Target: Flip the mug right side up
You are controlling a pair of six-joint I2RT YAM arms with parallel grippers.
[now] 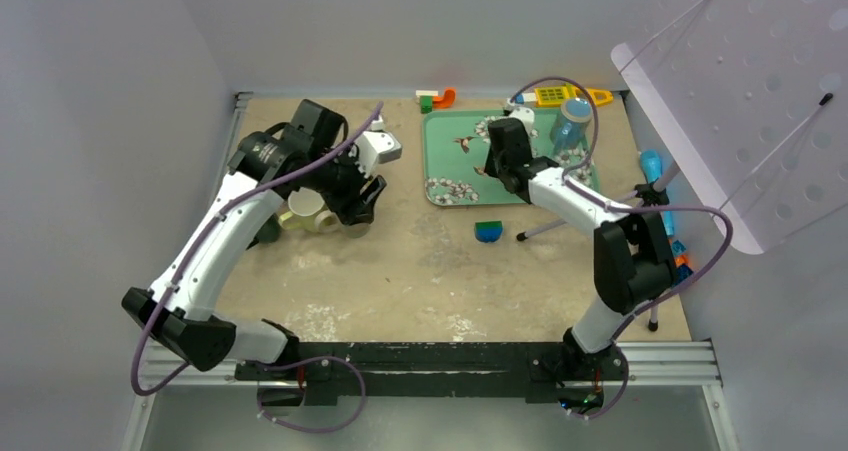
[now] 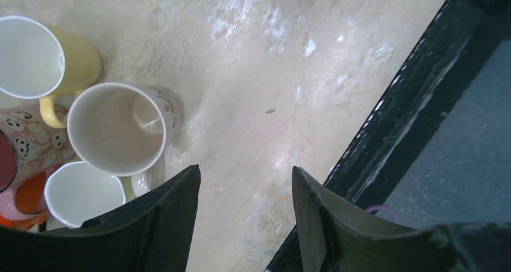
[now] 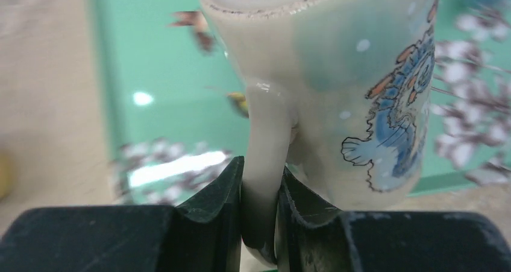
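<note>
My right gripper [image 3: 262, 166] is shut on the handle of a white mug [image 3: 337, 73] with a blue and orange drawing on its side. It holds the mug over the green tray [image 3: 163, 61]; the mug's rough-edged end points to the top of the right wrist view. In the top view the right gripper [image 1: 505, 161] is over the tray [image 1: 445, 141], and the wrist hides most of the mug [image 1: 522, 117]. My left gripper [image 2: 244, 172] is open and empty above the bare table, also shown in the top view [image 1: 360, 206].
Several mugs cluster beside the left gripper: a yellow one [image 2: 78, 61], a white one [image 2: 117, 130], a patterned one [image 2: 30, 139]. A blue-green block [image 1: 488, 231] lies mid-table. A blue mug [image 1: 572, 121] stands on the tray. The black front rail [image 2: 398, 121] is near.
</note>
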